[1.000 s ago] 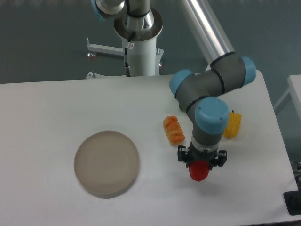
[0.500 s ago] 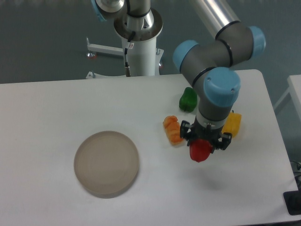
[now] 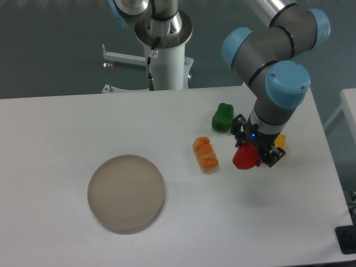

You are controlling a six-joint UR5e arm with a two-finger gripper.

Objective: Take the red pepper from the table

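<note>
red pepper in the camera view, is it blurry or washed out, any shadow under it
Camera view: the red pepper is slightly soft-edged but clearly red, not washed out, held in the gripper; a faint diffuse shadow lies on the white table just below it; lighting is even.

Red pepper [image 3: 243, 157] bright red; table [image 3: 83, 128] white; plate [image 3: 126, 193] grey-beige.

Floor: dull grey-green floor [image 3: 50, 50], smooth, fills the whole upper part behind the work surface. No walls or windows in view. White metal floor frame with red-tipped feet [image 3: 119, 57] sits on it at the rear. Right edge: corner of a second white furniture piece [image 3: 349, 105] with a thin white leg. Bottom right: small black box [image 3: 347, 240], partly cropped. Light is even and diffuse, shadows soft and faint.
</note>
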